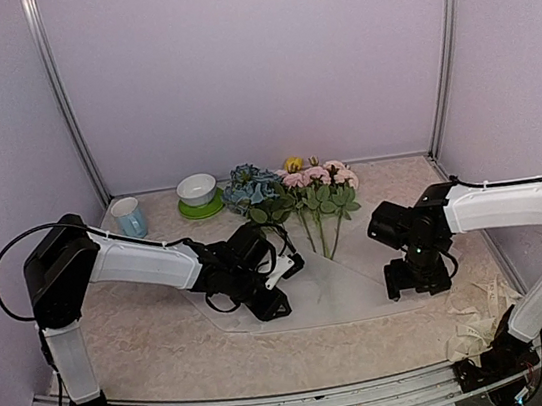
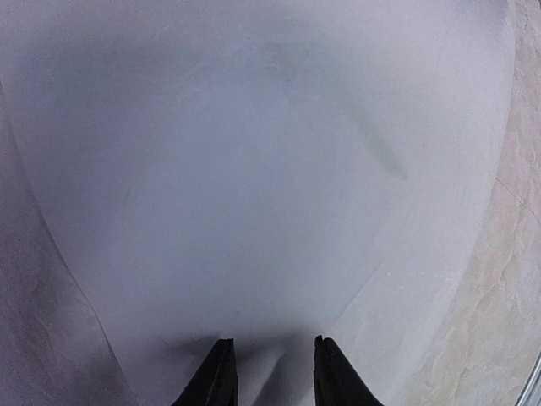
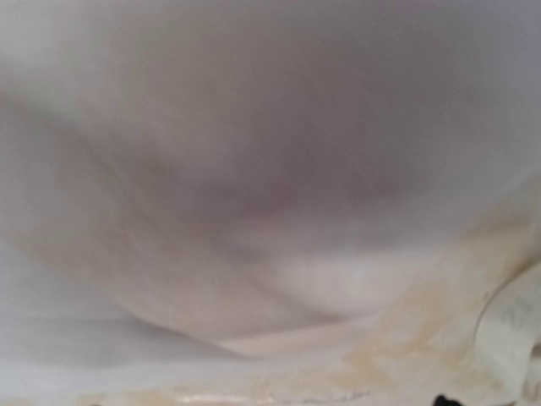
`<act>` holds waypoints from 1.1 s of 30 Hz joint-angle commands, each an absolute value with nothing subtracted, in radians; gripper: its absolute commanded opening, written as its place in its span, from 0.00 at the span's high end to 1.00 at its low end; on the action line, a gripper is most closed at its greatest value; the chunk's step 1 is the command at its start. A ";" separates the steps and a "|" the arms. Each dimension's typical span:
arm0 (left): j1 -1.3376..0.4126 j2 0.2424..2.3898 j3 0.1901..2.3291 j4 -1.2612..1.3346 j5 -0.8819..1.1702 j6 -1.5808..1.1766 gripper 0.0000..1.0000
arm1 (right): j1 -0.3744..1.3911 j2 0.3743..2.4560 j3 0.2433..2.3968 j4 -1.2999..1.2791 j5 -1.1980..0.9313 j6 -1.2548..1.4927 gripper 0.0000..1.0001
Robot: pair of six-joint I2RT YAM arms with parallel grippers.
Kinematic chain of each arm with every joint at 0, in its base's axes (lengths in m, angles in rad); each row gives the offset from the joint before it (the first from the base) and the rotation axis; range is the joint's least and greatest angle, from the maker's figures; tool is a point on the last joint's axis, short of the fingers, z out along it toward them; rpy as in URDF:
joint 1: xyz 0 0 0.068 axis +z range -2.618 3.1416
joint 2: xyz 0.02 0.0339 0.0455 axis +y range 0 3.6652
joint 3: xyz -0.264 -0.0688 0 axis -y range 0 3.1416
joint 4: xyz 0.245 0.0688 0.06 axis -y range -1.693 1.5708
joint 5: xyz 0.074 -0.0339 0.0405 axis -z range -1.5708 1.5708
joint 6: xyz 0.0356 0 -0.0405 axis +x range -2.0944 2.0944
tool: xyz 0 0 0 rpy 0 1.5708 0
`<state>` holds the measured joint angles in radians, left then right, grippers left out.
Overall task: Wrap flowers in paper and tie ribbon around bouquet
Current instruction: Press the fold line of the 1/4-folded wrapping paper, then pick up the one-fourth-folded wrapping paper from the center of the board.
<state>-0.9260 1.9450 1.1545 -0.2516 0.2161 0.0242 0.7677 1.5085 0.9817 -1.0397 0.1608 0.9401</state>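
Note:
The flowers (image 1: pixel 295 194) lie at the back centre, blue heads on the left, pink and yellow on the right. Their green stalks run toward me onto the paper (image 1: pixel 349 288), a wide translucent sheet flat on the table. My left gripper (image 1: pixel 272 310) points down on the sheet's left part. In the left wrist view its jaws (image 2: pixel 273 342) stand apart over the paper (image 2: pixel 254 186) with nothing between them. My right gripper (image 1: pixel 417 288) is down at the sheet's right edge, fingers spread. Its wrist view shows mostly blurred paper (image 3: pixel 254 169). The ribbon (image 1: pixel 474 321) lies crumpled at the near right.
A light blue cup (image 1: pixel 130 218) and a white bowl (image 1: pixel 197 188) on a green saucer (image 1: pixel 201 211) stand at the back left. Lilac walls and metal posts close in the table on three sides.

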 commanded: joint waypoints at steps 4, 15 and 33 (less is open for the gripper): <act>-0.919 1.970 1.133 -0.322 0.218 0.029 0.69 | 0.708 1.402 0.794 -0.750 -0.094 1.110 0.20; -0.923 1.957 1.117 -0.312 0.211 0.032 0.69 | 0.629 1.447 0.675 -0.664 -0.130 1.224 0.27; -0.922 1.917 1.131 -0.302 0.213 0.036 0.68 | 0.583 1.438 0.665 -0.645 -0.053 1.232 0.84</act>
